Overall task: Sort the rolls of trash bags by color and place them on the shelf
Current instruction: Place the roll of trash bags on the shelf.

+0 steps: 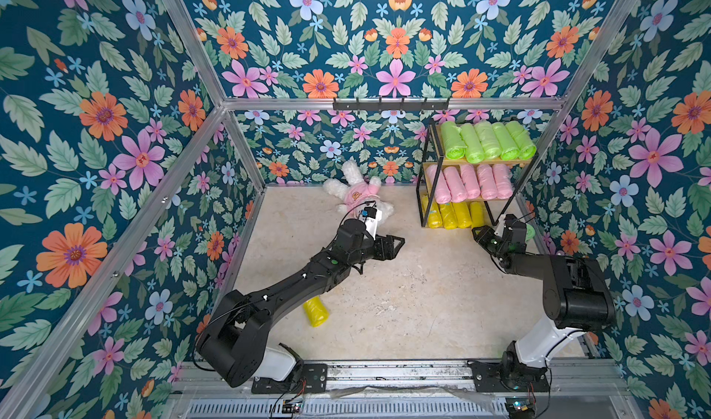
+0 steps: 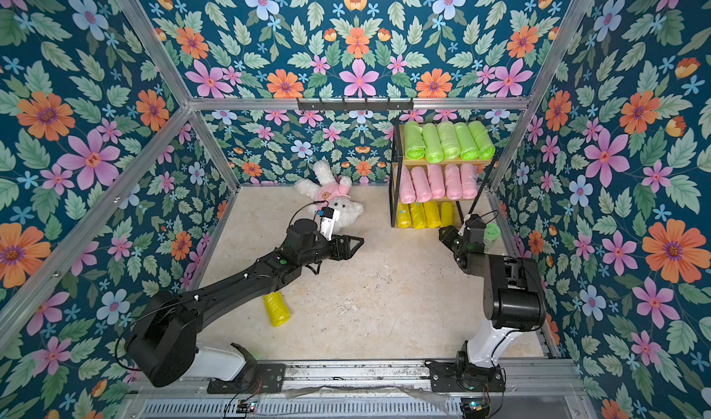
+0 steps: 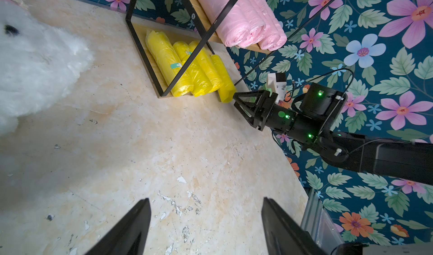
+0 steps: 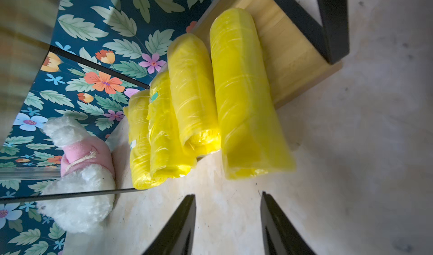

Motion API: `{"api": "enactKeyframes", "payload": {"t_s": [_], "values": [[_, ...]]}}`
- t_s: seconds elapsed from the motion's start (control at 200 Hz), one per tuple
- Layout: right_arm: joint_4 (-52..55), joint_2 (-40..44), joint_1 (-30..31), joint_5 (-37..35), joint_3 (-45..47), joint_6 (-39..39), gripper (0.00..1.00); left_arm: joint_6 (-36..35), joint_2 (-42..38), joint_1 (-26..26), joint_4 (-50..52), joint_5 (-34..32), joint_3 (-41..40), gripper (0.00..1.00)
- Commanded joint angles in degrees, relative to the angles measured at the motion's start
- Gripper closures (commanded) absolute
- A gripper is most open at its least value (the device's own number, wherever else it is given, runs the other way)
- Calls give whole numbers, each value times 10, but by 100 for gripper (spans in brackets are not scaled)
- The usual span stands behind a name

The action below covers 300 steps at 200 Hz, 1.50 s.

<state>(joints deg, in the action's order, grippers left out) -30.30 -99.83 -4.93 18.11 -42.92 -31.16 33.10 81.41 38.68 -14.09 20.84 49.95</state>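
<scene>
Yellow and crinkly, one loose yellow roll (image 1: 315, 311) lies on the table (image 1: 404, 301) near the front, beside the left arm. Past it the left pincer (image 1: 398, 248) hangs with tips apart, holding nothing. By the shelf (image 1: 481, 162), the right pincer (image 4: 227, 195) is apart and empty too. On the bottom board lie four yellow rolls (image 1: 448, 215), with pink rolls (image 1: 471, 182) above and green rolls (image 1: 488, 140) on top.

Bright, even light, soft shadows, sharp top views, blurred and stretched wrist-view edges

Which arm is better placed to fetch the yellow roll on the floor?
Left, probably: the yellow roll lies beside its forearm, left gripper open and empty; the right gripper is by the shelf.
</scene>
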Motion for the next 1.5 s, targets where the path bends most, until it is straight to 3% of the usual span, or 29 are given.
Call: {"api": "enactKeyframes", "payload": {"t_s": [0.0, 0.38, 0.895, 1.295, 1.495], "values": [[-49, -16, 0, -13, -8, -31, 53, -4, -3, 0, -5, -4, 1, 20], [-68, -57, -2, -79, -39, -50, 57, -9, -5, 0, 4, -8, 4, 20], [-119, -105, -1, -27, -68, -60, 62, -15, -1, 0, 16, -11, 14, 20], [-139, -110, -2, -30, -68, -70, 51, -26, -5, 0, 40, -32, 3, 20], [-140, -62, -3, -44, -28, -62, 41, -51, -38, -5, 91, -101, -27, 18]]}}
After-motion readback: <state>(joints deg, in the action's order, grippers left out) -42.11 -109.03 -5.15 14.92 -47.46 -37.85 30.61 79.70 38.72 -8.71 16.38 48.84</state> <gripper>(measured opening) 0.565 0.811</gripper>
